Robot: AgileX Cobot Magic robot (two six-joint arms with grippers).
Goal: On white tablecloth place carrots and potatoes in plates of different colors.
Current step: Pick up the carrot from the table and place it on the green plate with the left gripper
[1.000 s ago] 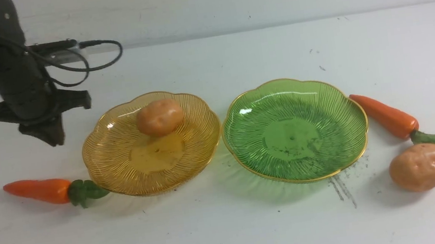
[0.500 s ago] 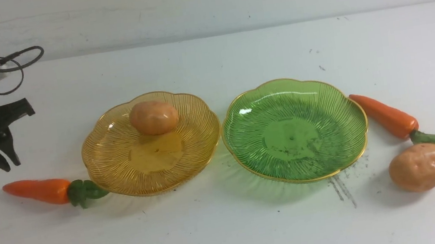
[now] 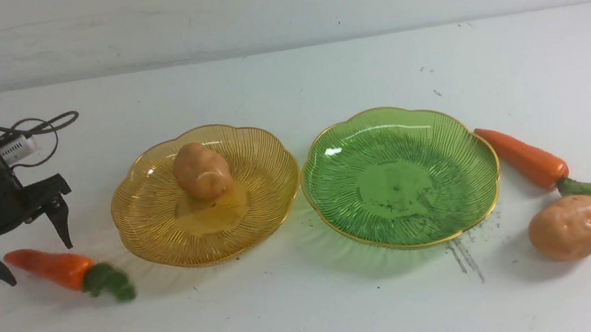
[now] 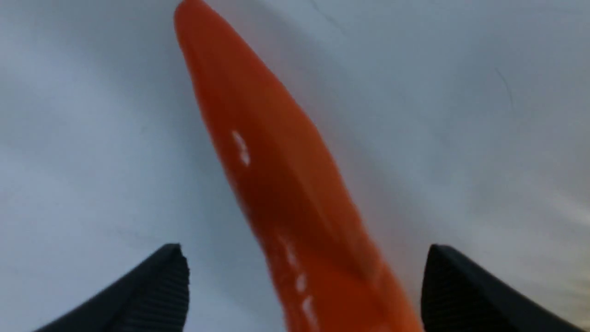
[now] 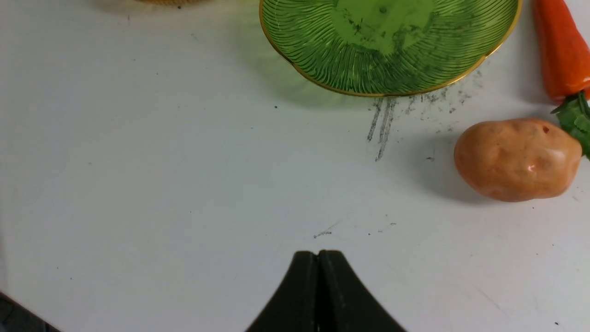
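- While your left gripper (image 3: 39,264) hangs low at the left side of the white tablecloth (image 3: 315,312), its fingers (image 3: 60,220) stand wide, one on each side of the left carrot (image 3: 49,267). The left wrist view shows a gap on both sides.
- That carrot lies flat on the cloth, just left of the amber plate (image 3: 133,233). Its green top (image 3: 108,282) points right and near.
- You have one potato (image 3: 201,171) sitting in the amber plate.
- Your green plate (image 3: 337,223) sits just right of the amber plate.
- Your right carrot (image 3: 522,156) lies on the cloth just right of the green plate.
- Your other potato (image 3: 569,227) lies on the cloth, near of that carrot, right beside its leaves.
- Your right gripper (image 5: 318,254) is at the near right, with its fingers pressed together and holding nothing.
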